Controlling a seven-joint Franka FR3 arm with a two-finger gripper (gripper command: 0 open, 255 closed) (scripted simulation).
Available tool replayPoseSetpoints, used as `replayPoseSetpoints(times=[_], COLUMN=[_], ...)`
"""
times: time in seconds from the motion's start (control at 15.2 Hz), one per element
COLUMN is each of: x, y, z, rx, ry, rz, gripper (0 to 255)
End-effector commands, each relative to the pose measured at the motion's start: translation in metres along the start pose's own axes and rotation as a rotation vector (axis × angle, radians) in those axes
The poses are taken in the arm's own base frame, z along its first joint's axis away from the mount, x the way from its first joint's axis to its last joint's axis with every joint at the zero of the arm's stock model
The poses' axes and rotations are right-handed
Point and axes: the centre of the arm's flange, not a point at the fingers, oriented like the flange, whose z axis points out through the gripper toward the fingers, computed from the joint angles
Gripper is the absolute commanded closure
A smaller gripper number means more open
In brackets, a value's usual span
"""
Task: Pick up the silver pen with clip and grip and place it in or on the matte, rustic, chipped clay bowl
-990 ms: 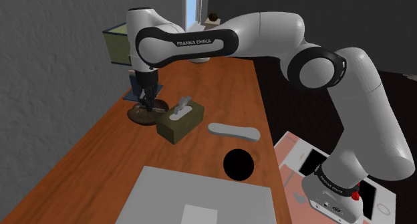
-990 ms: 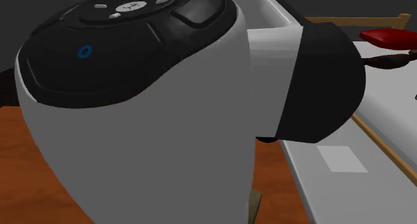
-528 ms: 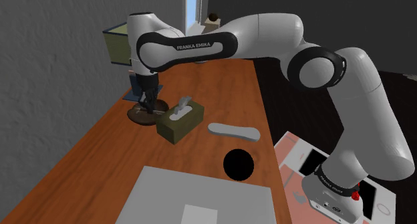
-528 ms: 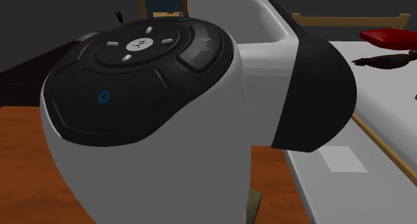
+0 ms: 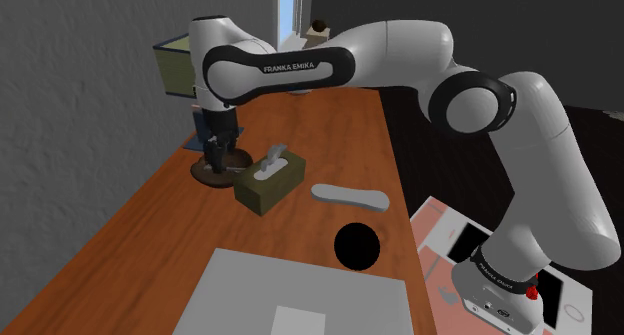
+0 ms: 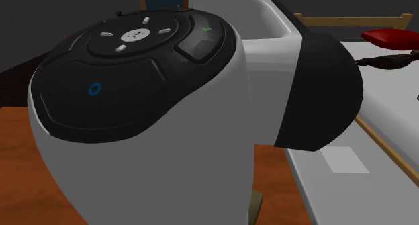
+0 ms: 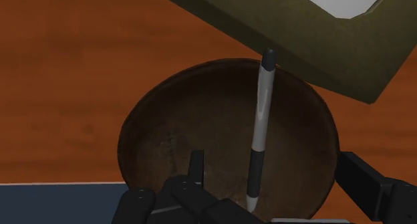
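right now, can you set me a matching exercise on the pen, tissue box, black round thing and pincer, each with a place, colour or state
1 pen
2 tissue box
3 black round thing
4 pincer

a olive green
b open over the bowl
c lying in the brown bowl
d on the table beside the grey sheet

Pairs: 1-c, 2-a, 3-d, 4-b

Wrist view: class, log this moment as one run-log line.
object: silver pen with dark grip, lying inside brown round bowl | end effector: open, not touching pen | neighbour: olive tissue box beside bowl
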Motion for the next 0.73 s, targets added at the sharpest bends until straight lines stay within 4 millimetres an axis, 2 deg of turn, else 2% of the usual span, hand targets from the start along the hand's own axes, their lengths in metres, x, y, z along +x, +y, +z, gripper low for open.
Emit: replayPoseSetpoints(times=[0.0,0.13,0.66], x=[-0.002,-0.001,-0.001], y=[0.003,0.003,0.003], z=[-0.019,-0.043,-0.043], rx=[-0.001,-0.001,-0.001], ry=[-0.002,-0.002,-0.002], rz=[0.003,0.003,0.003], gripper=[0,0,0])
